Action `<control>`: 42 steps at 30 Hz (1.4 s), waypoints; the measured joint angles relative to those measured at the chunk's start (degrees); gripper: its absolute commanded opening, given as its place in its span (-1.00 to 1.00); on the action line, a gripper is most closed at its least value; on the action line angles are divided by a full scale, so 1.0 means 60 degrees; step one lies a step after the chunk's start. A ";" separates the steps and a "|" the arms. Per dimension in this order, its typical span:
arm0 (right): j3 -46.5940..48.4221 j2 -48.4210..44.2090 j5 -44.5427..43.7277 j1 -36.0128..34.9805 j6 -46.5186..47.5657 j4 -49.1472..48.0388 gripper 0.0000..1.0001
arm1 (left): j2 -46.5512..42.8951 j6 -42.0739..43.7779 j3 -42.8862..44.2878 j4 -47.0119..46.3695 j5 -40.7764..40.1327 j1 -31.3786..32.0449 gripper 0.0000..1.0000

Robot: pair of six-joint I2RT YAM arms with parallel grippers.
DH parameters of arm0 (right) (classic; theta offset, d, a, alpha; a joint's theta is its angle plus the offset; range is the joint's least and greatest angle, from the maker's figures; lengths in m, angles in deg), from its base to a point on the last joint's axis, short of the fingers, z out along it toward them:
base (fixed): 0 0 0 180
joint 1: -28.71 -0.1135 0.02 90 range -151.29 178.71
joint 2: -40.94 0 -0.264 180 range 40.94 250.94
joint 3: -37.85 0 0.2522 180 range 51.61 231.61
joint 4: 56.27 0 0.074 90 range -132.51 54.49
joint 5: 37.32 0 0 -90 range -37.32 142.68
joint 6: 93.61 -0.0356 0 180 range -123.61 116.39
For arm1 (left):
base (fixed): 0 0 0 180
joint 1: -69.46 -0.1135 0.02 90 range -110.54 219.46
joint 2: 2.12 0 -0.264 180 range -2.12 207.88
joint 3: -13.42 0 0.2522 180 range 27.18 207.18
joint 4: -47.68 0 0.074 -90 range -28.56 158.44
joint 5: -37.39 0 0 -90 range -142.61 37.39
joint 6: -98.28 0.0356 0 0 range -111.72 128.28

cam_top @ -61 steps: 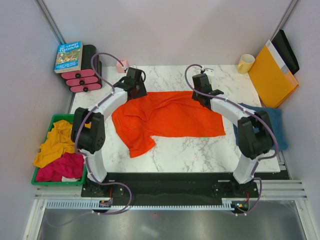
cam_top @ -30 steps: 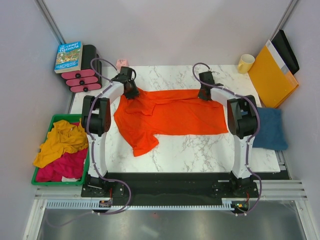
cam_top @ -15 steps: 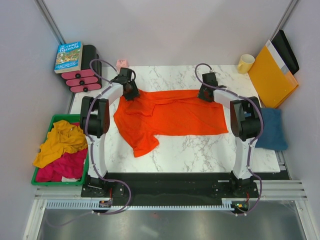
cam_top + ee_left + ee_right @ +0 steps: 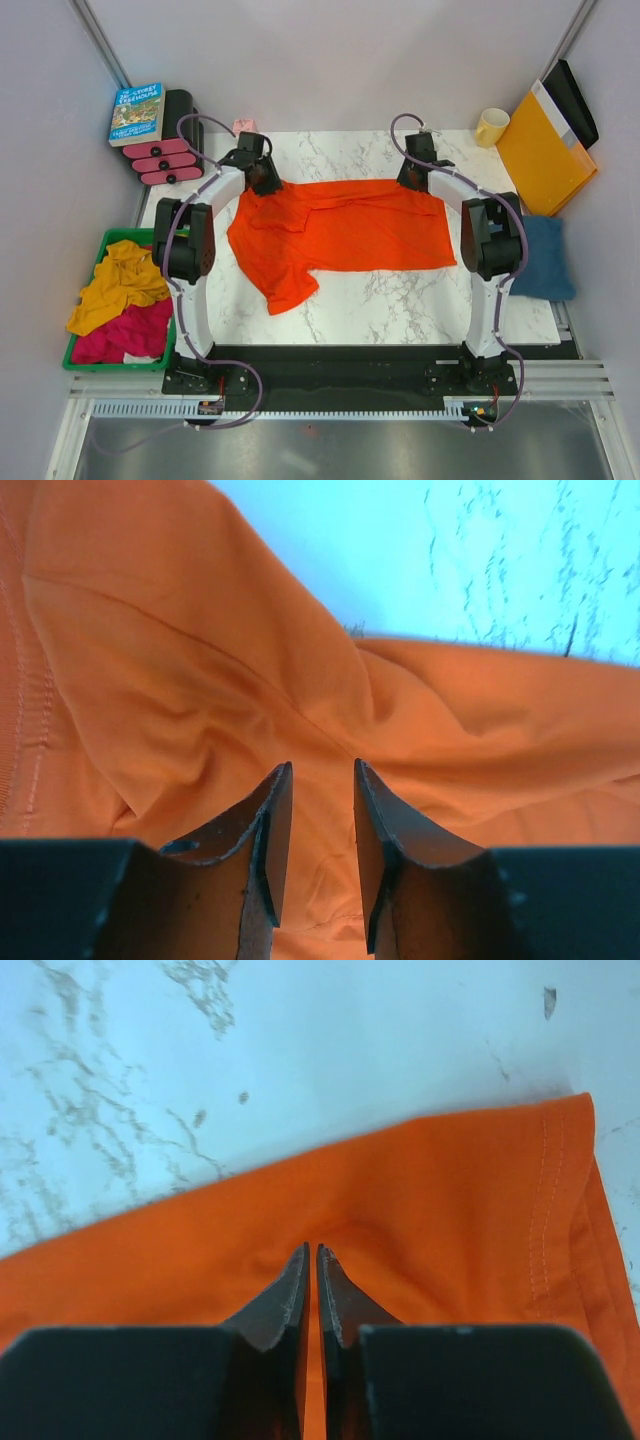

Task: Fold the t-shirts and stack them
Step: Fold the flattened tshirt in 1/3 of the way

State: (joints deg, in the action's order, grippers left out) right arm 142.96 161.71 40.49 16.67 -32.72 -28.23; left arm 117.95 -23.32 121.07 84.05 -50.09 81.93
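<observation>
Marble table, orange t-shirt beneath both jaws

Our left arm and right arm both reach far forward, wrists tipped downward at the far side. Our left gripper points down with a clear gap between its fingers. Our right gripper leaves only a sliver between its own fingers.

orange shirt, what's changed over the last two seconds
Both arms stretched out toward the far side. The left gripper and right gripper drew the far edge of the orange t-shirt with them, so it lies slightly further right. The right arm is still over the left edge of the folded blue t-shirt, which is only partly in view. The book, mug and envelope stayed put.
</observation>
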 measured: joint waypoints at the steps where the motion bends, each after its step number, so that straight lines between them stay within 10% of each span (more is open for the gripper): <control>1: 0.0026 0.0142 -0.0047 0.0040 -0.0007 0.0036 -0.77 | 0.0018 -0.0011 -0.0087 0.0004 0.0051 0.0000 -0.26; 42: 0.1923 0.2000 0.1486 0.1541 -0.1355 0.0696 -0.36 | 0.2233 -0.0688 0.2426 0.1902 0.0882 -0.0707 -0.16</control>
State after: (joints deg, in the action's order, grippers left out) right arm 154.50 173.71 49.41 25.92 -40.85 -24.05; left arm 131.35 -27.45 135.63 95.46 -44.80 77.69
